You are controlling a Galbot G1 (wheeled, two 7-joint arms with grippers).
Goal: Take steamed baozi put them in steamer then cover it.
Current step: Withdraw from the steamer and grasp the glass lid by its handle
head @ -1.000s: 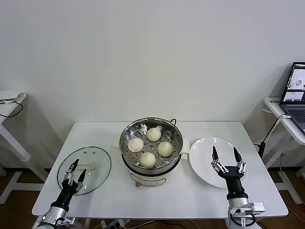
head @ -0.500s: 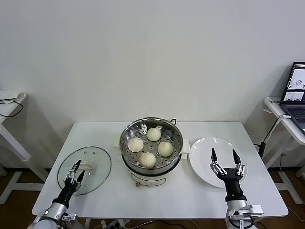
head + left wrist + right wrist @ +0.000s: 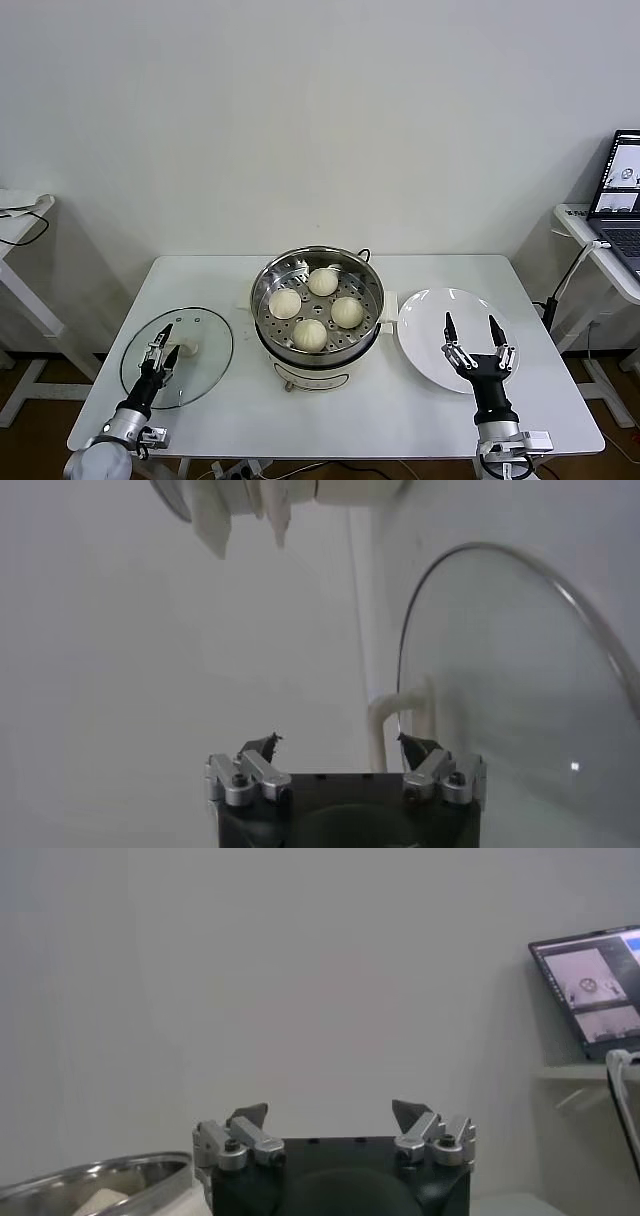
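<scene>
The steamer (image 3: 316,300) stands mid-table, uncovered, with several cream-white baozi (image 3: 310,333) on its perforated tray. Its round glass lid (image 3: 200,335) lies flat on the table to the left. My left gripper (image 3: 163,345) hovers open low over the lid, its fingers beside the white knob (image 3: 187,350). In the left wrist view the open left gripper (image 3: 340,745) faces the knob (image 3: 395,715) and the lid (image 3: 500,680). My right gripper (image 3: 469,323) stands open and empty above the bare white plate (image 3: 428,315). The right wrist view shows the right gripper (image 3: 330,1113) open, with the steamer rim (image 3: 100,1176) beside it.
The white table (image 3: 400,410) ends close in front of both arms. A laptop (image 3: 622,185) sits on a side desk at the far right, with a cable hanging below it. Another desk edge (image 3: 20,215) shows at the far left.
My left gripper has shifted a little forward over the lid towards its knob while the arm dropped lower. The right gripper has barely moved. Both stay open.
</scene>
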